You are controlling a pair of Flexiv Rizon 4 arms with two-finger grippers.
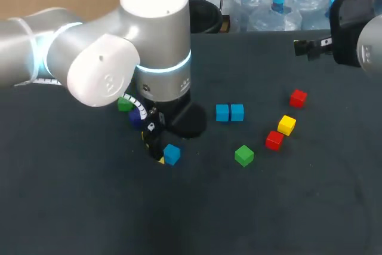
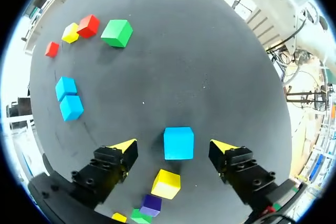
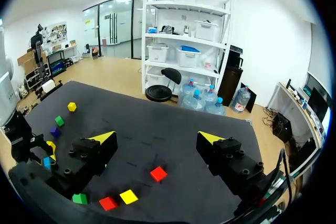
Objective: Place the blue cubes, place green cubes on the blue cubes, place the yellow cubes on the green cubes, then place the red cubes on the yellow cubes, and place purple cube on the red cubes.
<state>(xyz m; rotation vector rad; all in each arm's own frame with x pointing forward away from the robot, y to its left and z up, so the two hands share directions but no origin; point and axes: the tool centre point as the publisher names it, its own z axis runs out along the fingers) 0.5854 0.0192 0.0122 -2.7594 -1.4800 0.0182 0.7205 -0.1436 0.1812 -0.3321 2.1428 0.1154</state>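
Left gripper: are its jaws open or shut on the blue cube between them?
Open. The left gripper has its jaws either side of the blue cube, with table showing in both gaps.

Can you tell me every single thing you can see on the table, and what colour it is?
Blue cubes: 3, blue; two touching side by side mid-table, one between the left pincer's fingers.
Green cubes: 2, green; one near the red and yellow ones, one under the left pincer beside the purple one.
Yellow cubes: 3, yellow; one between the two reds, two under the left pincer.
Red cubes: 2, red; right side of the table.
Purple cube: 1, purple; under the left pincer.
Table: 1, dark grey.
Left pincer: 1, yellow tips; open, low around a blue cube.
Right pincer: 1, yellow tips; open, above the table.
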